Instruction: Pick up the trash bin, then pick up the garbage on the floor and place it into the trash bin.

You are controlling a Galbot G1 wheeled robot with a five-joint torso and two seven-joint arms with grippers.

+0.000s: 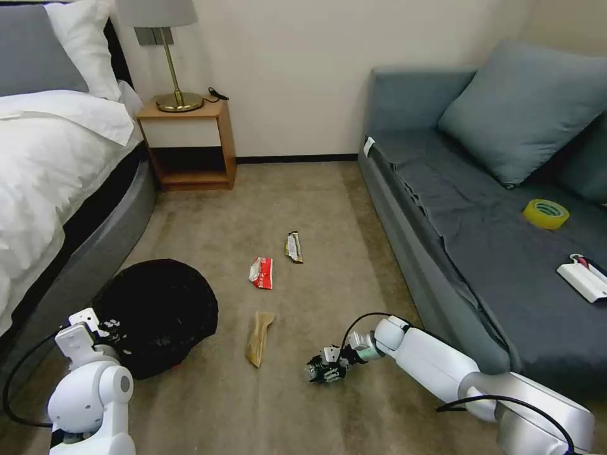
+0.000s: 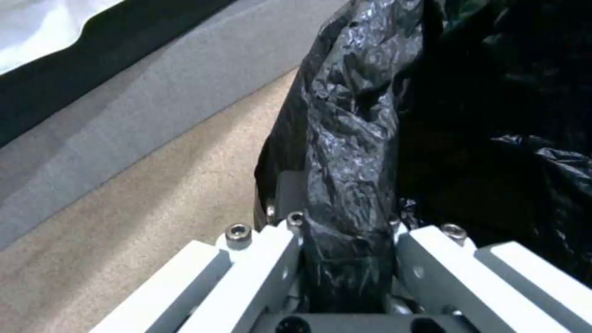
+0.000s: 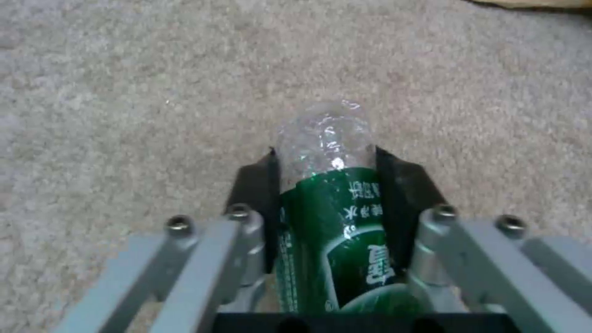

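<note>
Trash bin [image 1: 158,316]: seen at 8 o'clock in the head view, on the carpet [image 1: 303,202] beside the bed [image 1: 44,164]; covered by its crinkled black bag [image 2: 351,152]. Its rim is clamped by the left gripper [image 1: 107,328], whose jaws are closed narrowly on a fold of the bag and the rim within, as seen in the left wrist view.

Bottle [image 3: 333,222]: clear, with a green label; held lengthwise between the black pads [image 3: 256,185] of the right gripper [image 1: 322,370], which is placed low over the carpet at 6 o'clock in the head view. Whether the bottle is touching the floor cannot be told.

Tan paper wrapper [image 1: 258,338]: lying flat just left of the right gripper, between it and the bin.

Red-and-white wrapper [image 1: 262,272]: found near the centre of the floor, at 12 o'clock from the tan piece.

Dark-and-gold wrapper [image 1: 293,246]: at 1 o'clock from the red one, close by.

Sofa [image 1: 480,240]: at 3 o'clock; a yellow tape roll [image 1: 545,213] and a white box [image 1: 585,278] are carried on its seat.

Nightstand [image 1: 186,142]: at 11 o'clock, with a brass lamp [image 1: 171,57] on top.
</note>
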